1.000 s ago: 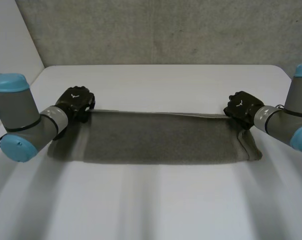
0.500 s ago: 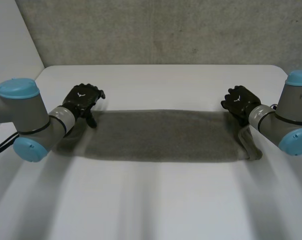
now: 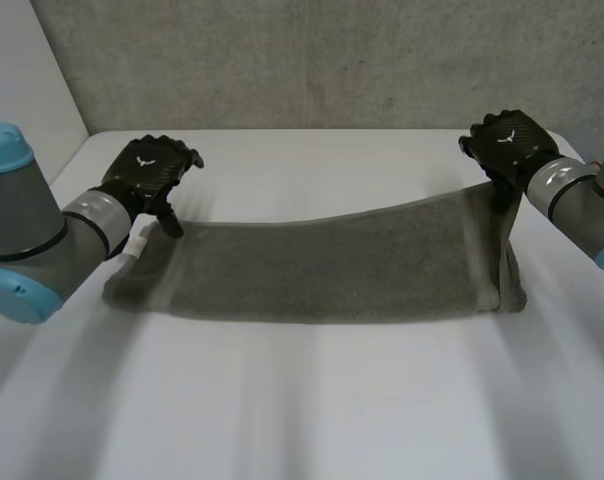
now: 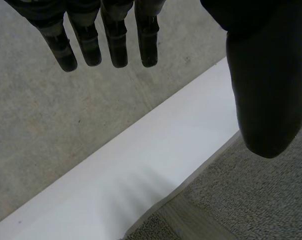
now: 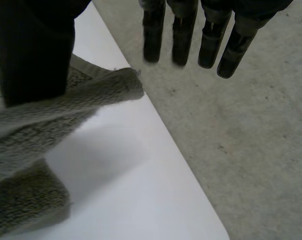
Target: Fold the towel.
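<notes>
Far right, the towel (image 3: 322,265) hangs on my released right robot hand (image 3: 510,142) and may drag askew; left robot hand (image 3: 147,172) also released.

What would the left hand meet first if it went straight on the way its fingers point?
Probably the grey wall beyond the table. The left hand points over the table's bare far edge, though depth is unclear.

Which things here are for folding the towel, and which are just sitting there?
For the job:
towel, one end lifted
left hand, open, by the towel's flat end
right hand, at the lifted end

Just there:
white table
grey wall behind
</notes>
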`<action>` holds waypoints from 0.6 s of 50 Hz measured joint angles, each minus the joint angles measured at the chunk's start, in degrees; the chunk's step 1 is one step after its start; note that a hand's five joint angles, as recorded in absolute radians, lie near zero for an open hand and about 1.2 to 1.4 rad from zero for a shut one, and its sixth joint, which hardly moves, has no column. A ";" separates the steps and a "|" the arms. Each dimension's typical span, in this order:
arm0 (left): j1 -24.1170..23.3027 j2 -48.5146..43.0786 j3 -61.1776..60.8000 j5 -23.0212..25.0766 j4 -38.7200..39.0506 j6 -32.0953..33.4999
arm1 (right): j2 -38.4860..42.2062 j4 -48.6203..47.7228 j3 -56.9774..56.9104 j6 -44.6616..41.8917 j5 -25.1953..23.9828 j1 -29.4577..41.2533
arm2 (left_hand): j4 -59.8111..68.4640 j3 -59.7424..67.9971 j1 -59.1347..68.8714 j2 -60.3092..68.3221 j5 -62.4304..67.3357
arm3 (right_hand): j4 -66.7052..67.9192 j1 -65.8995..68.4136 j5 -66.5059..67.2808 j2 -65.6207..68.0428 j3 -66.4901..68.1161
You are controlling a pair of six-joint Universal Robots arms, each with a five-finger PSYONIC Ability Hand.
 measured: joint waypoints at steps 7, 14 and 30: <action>0.00 2.90 -3.43 0.07 0.01 -0.14 | 1.54 0.44 0.34 -1.21 -3.28 -0.24 | 0.00 0.00 -1.41 -1.01 -0.81 | 0.00 8.08 7.86 8.98 0.00; 0.02 2.61 -4.87 0.02 -0.27 -0.10 | 5.54 3.80 -3.74 -0.44 -4.49 -1.87 | 0.00 0.00 -1.38 -1.19 -1.04 | 0.00 -11.57 -13.34 -11.96 0.00; 0.16 2.70 -5.43 -0.06 -0.38 -0.08 | 3.65 9.40 -6.71 13.94 -8.54 -3.28 | 0.00 0.00 -1.42 -1.29 -1.09 | 0.00 -12.93 -13.34 -12.02 0.00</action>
